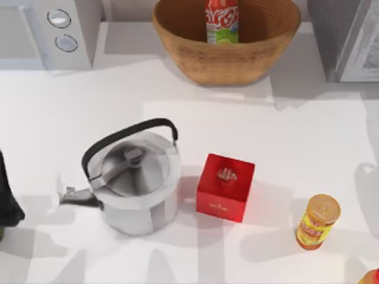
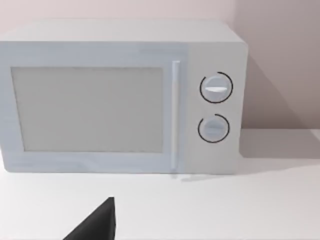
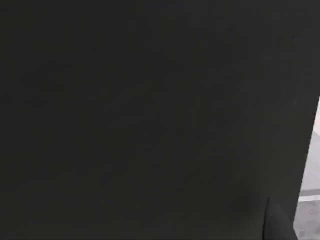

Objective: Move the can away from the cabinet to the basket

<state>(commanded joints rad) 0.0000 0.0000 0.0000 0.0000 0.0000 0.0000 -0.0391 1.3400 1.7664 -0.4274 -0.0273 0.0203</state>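
Our left gripper [image 1: 7,204] sits parked at the desk's left edge; we cannot tell how its fingers stand (the left wrist view shows only one finger tip). The can [image 1: 222,21] stands upright inside the basket [image 1: 177,44] at the back edge, left of the cabinet [image 1: 349,35].

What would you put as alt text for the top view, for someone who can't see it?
A red can stands upright inside the woven basket at the table's back edge, between a white microwave on the left and the grey cabinet on the right. Nearer the front sit a metal kettle, a red box and an orange-yellow can.
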